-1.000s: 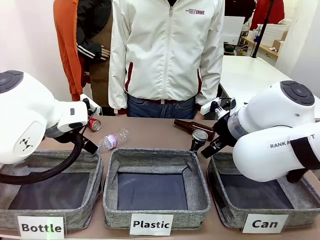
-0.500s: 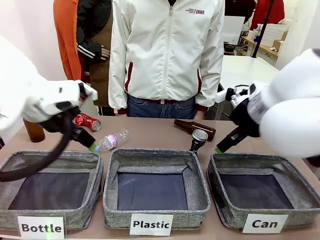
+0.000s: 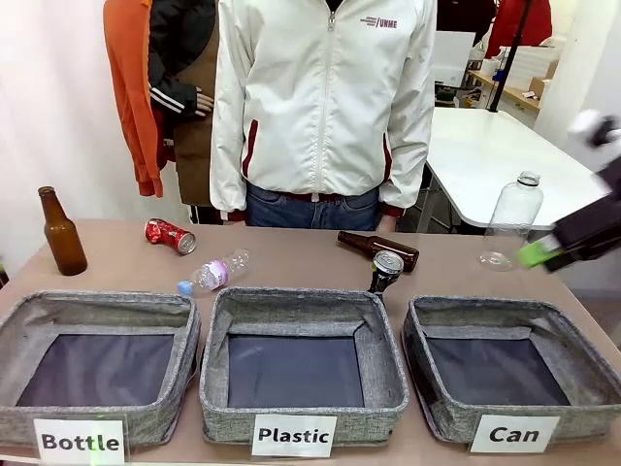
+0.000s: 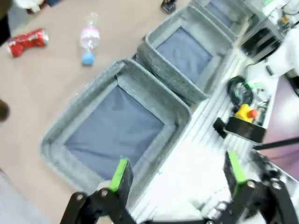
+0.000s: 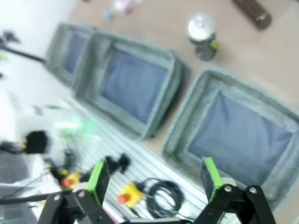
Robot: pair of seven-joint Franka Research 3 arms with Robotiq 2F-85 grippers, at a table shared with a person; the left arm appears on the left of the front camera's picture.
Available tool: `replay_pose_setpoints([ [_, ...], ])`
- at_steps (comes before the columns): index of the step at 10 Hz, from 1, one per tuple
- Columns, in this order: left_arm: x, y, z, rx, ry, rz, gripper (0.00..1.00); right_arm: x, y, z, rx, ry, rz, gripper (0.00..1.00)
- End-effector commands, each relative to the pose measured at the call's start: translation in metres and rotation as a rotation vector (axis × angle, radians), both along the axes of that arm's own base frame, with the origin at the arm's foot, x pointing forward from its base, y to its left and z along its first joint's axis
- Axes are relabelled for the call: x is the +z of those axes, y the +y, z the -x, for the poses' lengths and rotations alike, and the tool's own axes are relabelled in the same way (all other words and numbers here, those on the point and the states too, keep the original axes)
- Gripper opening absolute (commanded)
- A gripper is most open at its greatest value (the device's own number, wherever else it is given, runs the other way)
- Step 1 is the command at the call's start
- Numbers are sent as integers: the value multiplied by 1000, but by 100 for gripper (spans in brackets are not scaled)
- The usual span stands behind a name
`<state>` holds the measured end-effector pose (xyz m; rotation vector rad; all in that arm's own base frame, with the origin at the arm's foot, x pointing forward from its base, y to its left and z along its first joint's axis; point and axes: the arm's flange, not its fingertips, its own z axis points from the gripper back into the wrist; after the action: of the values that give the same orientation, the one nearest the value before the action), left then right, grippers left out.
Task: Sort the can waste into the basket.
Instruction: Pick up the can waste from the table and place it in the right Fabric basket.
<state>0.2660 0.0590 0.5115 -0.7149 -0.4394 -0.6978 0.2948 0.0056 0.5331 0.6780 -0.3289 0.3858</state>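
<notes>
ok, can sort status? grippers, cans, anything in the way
Both open, empty: left gripper, right gripper. On the table: dark can upright, red can lying; Can basket empty. Watch the brown bottle lying just behind the dark can.

Dark can (image 3: pixel 385 271) upright near grey basket (image 3: pixel 437 413); crushed red can (image 3: pixel 170 236) lies apart.

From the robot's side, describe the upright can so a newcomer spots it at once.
Find the middle basket labelled Plastic. Just behind its far right corner stands a dark can with a silver top; unlike the red can, it is upright.
</notes>
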Motion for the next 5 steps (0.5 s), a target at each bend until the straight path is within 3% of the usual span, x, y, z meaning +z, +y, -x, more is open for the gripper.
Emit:
replay_pose_setpoints([
  [1, -34, 74, 2, 115, 71, 243, 100, -6, -70, -1, -87, 16, -308, 100],
  [3, -77, 135, 20, 256, 92, 552, 100, -26, -135, 0, -158, 47, -561, 100],
  [5, -95, 150, 36, 358, 70, 707, 100, -55, -180, -6, -270, 77, -711, 100],
])
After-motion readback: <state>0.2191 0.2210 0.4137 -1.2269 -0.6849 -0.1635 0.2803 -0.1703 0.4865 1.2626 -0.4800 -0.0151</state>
